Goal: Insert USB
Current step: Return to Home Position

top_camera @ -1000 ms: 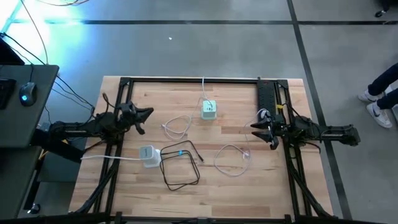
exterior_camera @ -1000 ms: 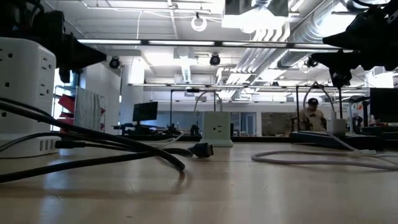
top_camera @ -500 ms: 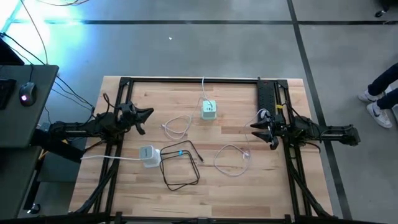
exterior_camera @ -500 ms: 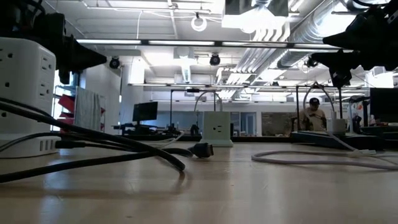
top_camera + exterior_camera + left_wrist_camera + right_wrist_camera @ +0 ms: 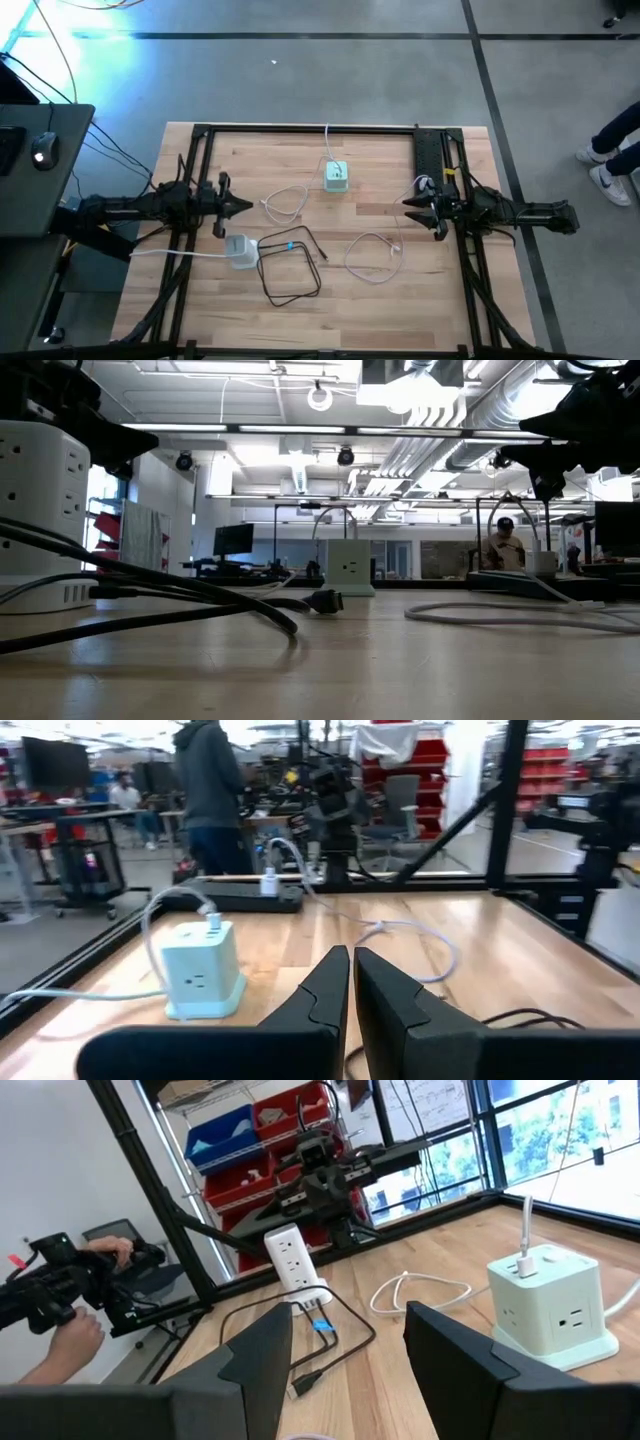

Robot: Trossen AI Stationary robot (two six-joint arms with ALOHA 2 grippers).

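The left pincer (image 5: 243, 206), its fingers pinched almost together on nothing, hangs near the left edge of the pale wooden surface (image 5: 440, 300). It is just beside the white cube-shaped outlet extension (image 5: 238, 250) and the looped black USB cable (image 5: 292, 270) that runs from it. The likely trouble is a snag. If that arm draws back low, it could catch the loop or the extension's white lead, tugging the plug loose or dragging the cube. The right pincer (image 5: 406, 204), partly open and empty, waits by the right edge, well apart from the pale green cube adapter (image 5: 336, 177) at mid-surface. Whether the black plug sits fully home cannot be made out. The high view is too distant, and the low view shows only a dark stub at the extension's base, with both arms cut off above.
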